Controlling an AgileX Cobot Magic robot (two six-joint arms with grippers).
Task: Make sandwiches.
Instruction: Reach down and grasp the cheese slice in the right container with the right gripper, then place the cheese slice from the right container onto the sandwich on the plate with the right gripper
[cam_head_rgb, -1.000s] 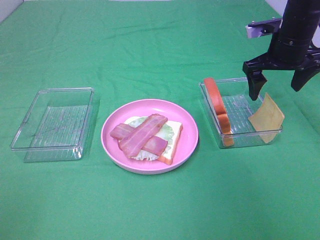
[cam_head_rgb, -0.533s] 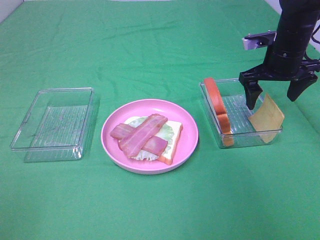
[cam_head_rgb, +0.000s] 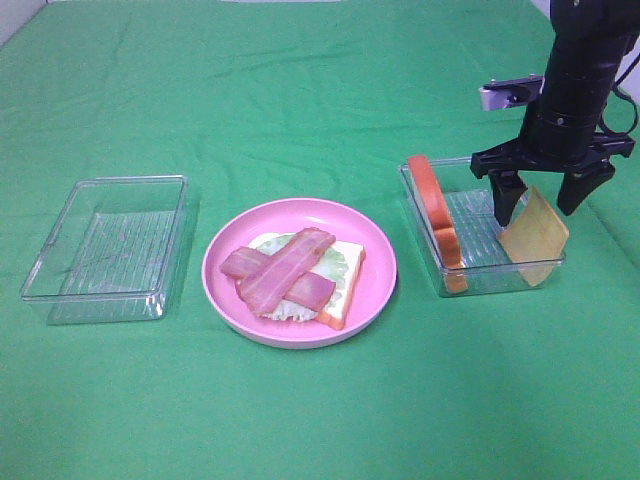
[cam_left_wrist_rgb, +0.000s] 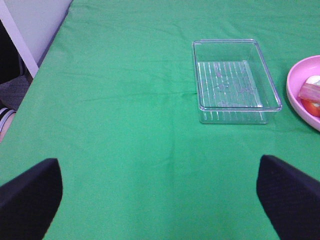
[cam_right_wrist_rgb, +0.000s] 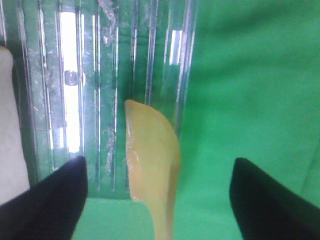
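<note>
Crossed bacon strips (cam_head_rgb: 280, 272) are laid over lettuce (cam_head_rgb: 338, 264) on a bread slice (cam_head_rgb: 350, 282). A second slice (cam_head_rgb: 433, 205) is stood on edge in a tray (cam_head_rgb: 490, 281), and the cheese square (cam_head_rgb: 535, 235) is leaned on its wall.

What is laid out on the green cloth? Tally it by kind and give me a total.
Clear trays: 2
Pink plate: 1
Bread slices: 2
Bacon strips: 2
Lettuce leaf: 1
Cheese square: 1
Total: 9

Green tablecloth (cam_head_rgb: 300, 100), faintly creased, evenly lit, pale panel (cam_left_wrist_rgb: 30, 25), perhaps a wall, past its edge
</note>
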